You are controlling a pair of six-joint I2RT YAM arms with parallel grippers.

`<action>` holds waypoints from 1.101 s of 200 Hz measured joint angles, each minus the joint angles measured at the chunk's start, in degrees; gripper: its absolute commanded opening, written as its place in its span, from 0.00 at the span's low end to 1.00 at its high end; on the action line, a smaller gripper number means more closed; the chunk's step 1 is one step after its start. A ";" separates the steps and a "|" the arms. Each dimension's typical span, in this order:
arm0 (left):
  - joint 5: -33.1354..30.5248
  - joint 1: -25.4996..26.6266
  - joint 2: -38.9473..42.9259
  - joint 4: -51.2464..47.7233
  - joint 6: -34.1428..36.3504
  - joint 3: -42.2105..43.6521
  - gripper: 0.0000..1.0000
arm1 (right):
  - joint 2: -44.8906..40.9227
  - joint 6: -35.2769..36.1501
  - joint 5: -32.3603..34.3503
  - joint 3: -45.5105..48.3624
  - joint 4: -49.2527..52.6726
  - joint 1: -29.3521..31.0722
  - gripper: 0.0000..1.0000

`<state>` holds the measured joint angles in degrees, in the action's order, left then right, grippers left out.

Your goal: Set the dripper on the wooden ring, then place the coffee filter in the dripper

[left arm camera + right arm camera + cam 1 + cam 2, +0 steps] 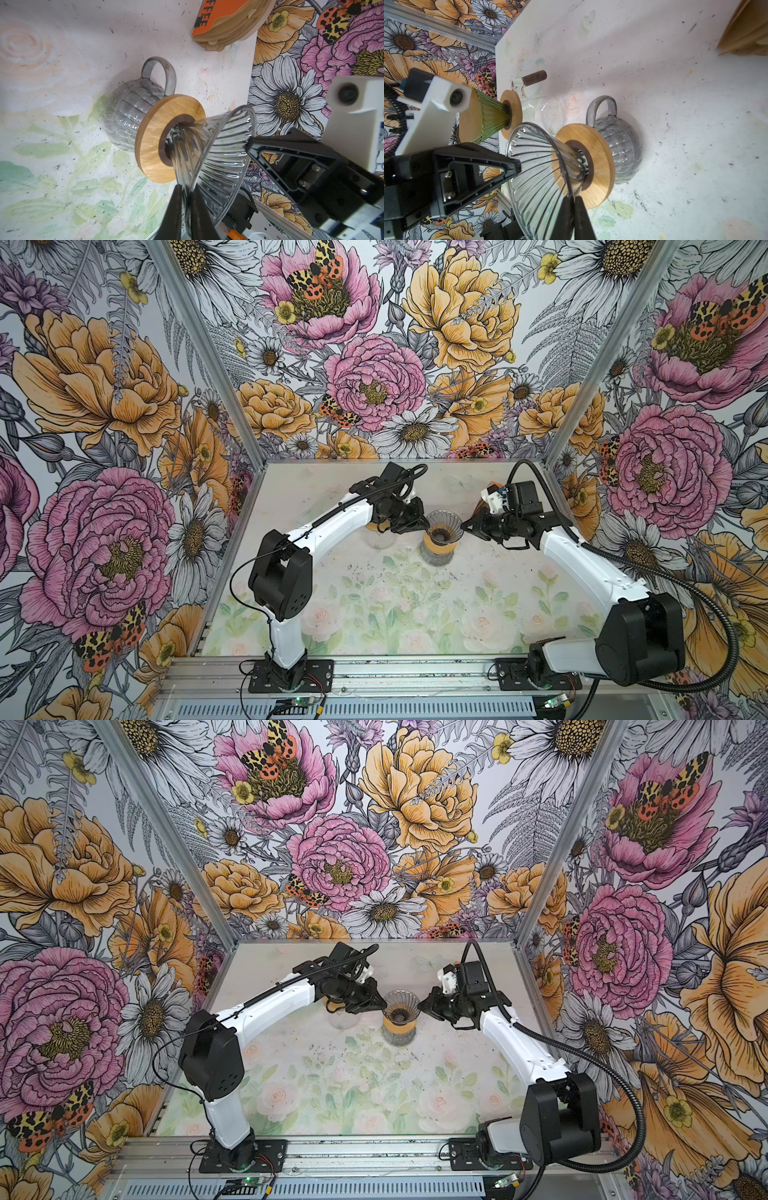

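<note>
Black fingers of left gripper point(188, 214) and right gripper point(572, 218) pinch opposite sides of the glass dripper point(220, 149) mid-desk; a green dripper point(490, 118) shows from the right wrist, not the left.

Speckled floral bench point(374, 614) carries a ribbed grey jug point(436, 560), a clear carafe point(379, 540) just beside it, and a stack of brown filters point(230, 27) further off.

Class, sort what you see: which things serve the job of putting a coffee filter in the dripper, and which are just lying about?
For the job: clear dripper; stack of paper filters; grey carafe that carries the dripper.

Lying about: green dripper, with a filter in it; clear server that it sits on.
</note>
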<state>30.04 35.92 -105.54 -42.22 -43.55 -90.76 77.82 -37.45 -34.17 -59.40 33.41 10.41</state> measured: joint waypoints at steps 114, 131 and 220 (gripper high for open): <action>-0.15 0.00 0.00 0.00 0.00 0.00 0.10 | -0.02 -0.02 -0.17 0.11 -0.31 0.00 0.07; -0.17 0.00 0.00 0.00 0.00 0.00 0.10 | -0.07 -0.02 -0.22 0.33 -0.61 0.00 0.07; -0.20 0.00 0.00 0.00 0.00 0.00 0.11 | -0.11 -0.02 -0.22 0.55 -1.14 0.00 0.07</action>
<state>29.85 35.92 -105.54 -42.22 -43.55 -90.76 77.71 -37.47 -34.39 -58.85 32.27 10.41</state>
